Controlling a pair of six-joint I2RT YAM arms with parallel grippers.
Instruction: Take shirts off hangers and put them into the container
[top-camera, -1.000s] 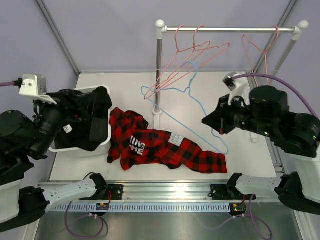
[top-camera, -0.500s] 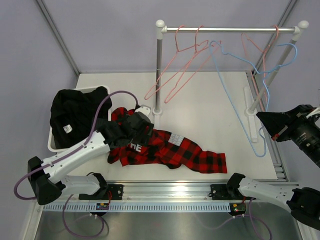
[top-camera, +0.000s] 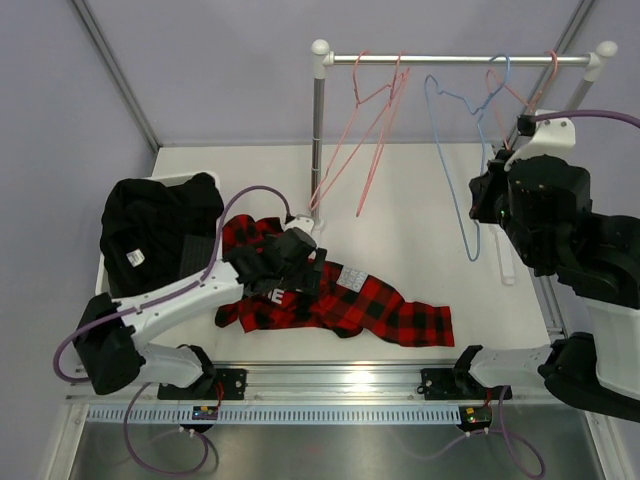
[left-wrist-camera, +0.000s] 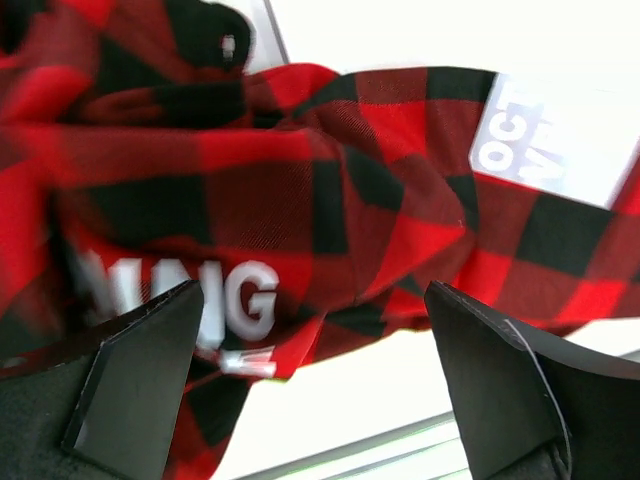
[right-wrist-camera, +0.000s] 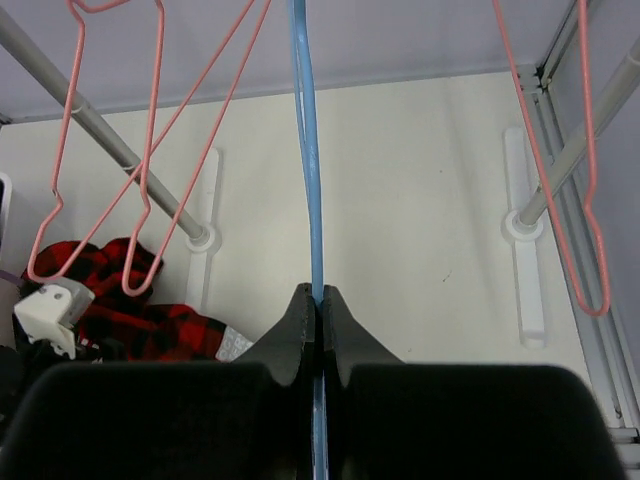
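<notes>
A red-and-black check shirt (top-camera: 370, 305) lies crumpled on the table, off any hanger. My left gripper (top-camera: 300, 265) hovers open just above its left part, and the left wrist view shows the check cloth (left-wrist-camera: 330, 180) between and beyond the wide-apart fingers (left-wrist-camera: 140, 380). My right gripper (right-wrist-camera: 318, 295) is shut on the blue hanger (right-wrist-camera: 305, 130), held near the rail's right end. The blue hanger (top-camera: 452, 170) hangs almost upright with its hook up at the rail; whether it rests on it I cannot tell. The white container (top-camera: 105, 280) at the left holds dark shirts (top-camera: 160, 230).
Two pink hangers (top-camera: 375, 110) hang from the grey rail (top-camera: 430, 60) near its left post (top-camera: 318, 140), and another pink one (top-camera: 525, 95) hangs at the right end. The right post's foot (right-wrist-camera: 525, 225) lies by the table's right edge.
My left gripper has opened wider and moved well down and to the right, over the check shirt. My right arm moved forward, bringing the blue hanger upright under the rail.
</notes>
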